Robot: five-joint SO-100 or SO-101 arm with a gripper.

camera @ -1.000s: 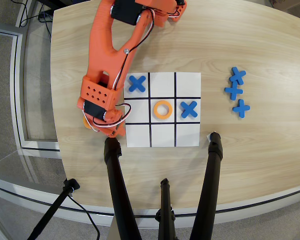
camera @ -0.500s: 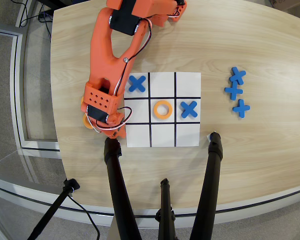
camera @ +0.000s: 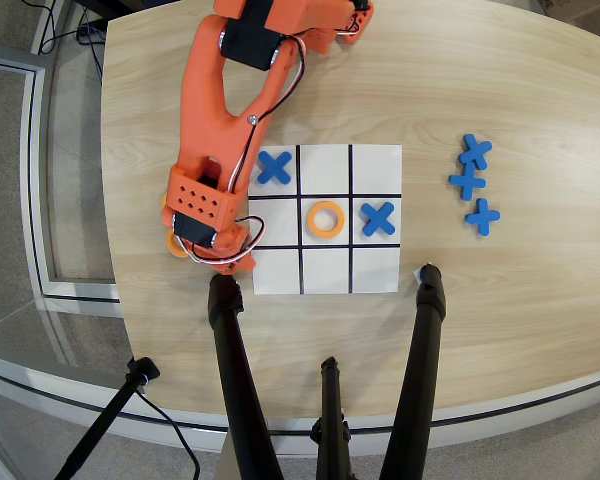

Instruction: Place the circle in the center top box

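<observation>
From overhead I see my gripper [camera: 223,262] down at the paper grid's [camera: 375,278] left edge, over orange rings [camera: 176,243] lying off the sheet; fingers hidden, can't tell their spread. One circle [camera: 325,219] fills the middle cell. Bottom-row middle cell [camera: 326,270] bare; three spare crosses [camera: 474,183] well right.

My work rests on a pale wood-grain surface [camera: 500,330] with a curved edge and a dark rim. Past it, grey carpet floor [camera: 10,170] shows at the left, crossed by a light metal frame [camera: 40,230]. Black tripod legs [camera: 242,390] stand at the near edge. Black cables [camera: 65,30] trail in the top left corner. The light is even and soft.
</observation>
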